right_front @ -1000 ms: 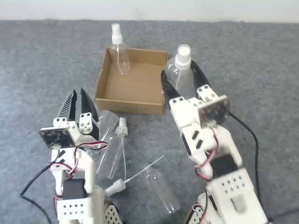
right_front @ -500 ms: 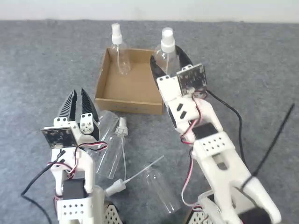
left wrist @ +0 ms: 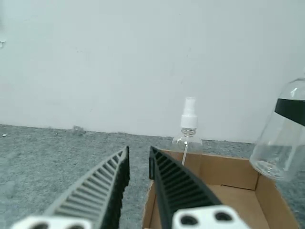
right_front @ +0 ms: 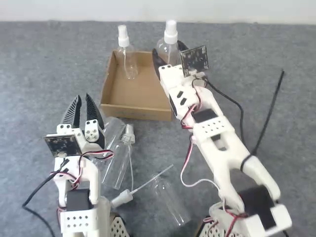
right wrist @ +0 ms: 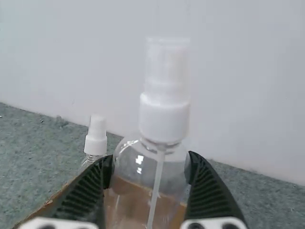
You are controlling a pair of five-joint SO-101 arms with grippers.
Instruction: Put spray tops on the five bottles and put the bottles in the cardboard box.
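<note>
The cardboard box [right_front: 115,90] lies open at the table's middle back, with one clear bottle with a white spray top [right_front: 126,53] upright in its far left corner. My right gripper [right_front: 168,53] is shut on a second clear topped bottle [right_front: 169,40], held upright over the box's far right corner; the right wrist view has that bottle [right wrist: 164,114] between my right gripper's [right wrist: 150,167] fingers. My left gripper [right_front: 83,101] hangs near the box's front left corner, open by a narrow gap with nothing in it. From the left wrist view, my left gripper [left wrist: 139,153] points past the box's left side.
On the carpet in front of the box lie a topless bottle [right_front: 113,129], a second topless bottle, two loose spray tops with their tubes [right_front: 124,197] and another topless bottle [right_front: 171,200]. Cables trail beside the right arm.
My right arm has carried the topped bottle away from the front and leftward, from beside the box's right wall to above its far right corner. The left arm has stayed still.
</note>
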